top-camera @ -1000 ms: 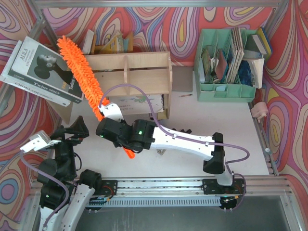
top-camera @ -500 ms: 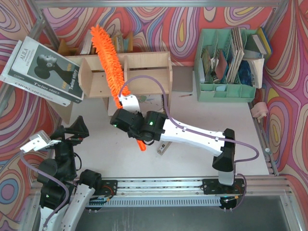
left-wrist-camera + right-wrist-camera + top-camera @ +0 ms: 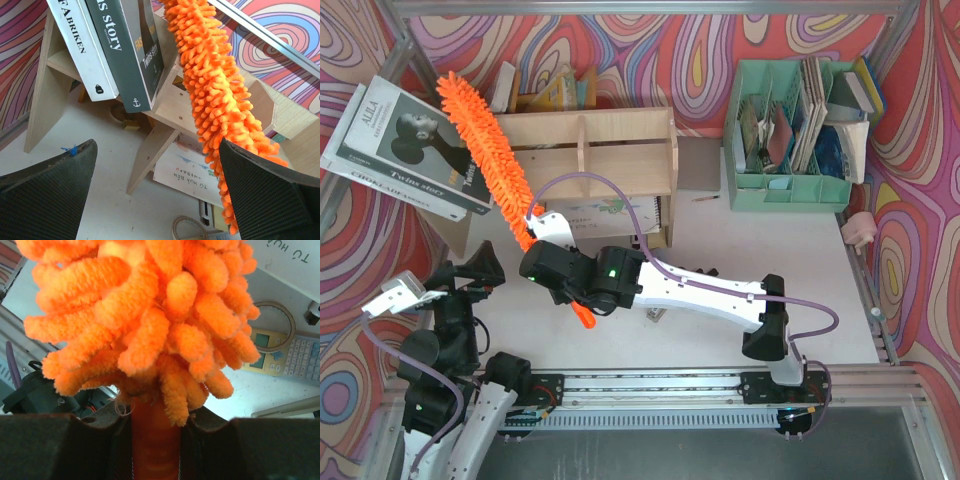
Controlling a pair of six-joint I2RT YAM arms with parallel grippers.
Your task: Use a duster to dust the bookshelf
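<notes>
The right gripper (image 3: 542, 258) clamps tight on the thin handle of the duster (image 3: 485, 150), just below where the orange fluff begins; in the right wrist view the handle sits squarely between the two fingers, fluff spilling over their tips; the handle's short tail pokes out behind the wrist toward the near edge of the table (image 3: 740, 240). The fluffy head slants up and left, lying across the left end of the bookshelf (image 3: 610, 125) beside the leaning books (image 3: 405, 145). The left gripper (image 3: 480, 270) waits high at the near left, jaws spread wide and holding nothing; from its wrist the duster shows beyond its right finger.
</notes>
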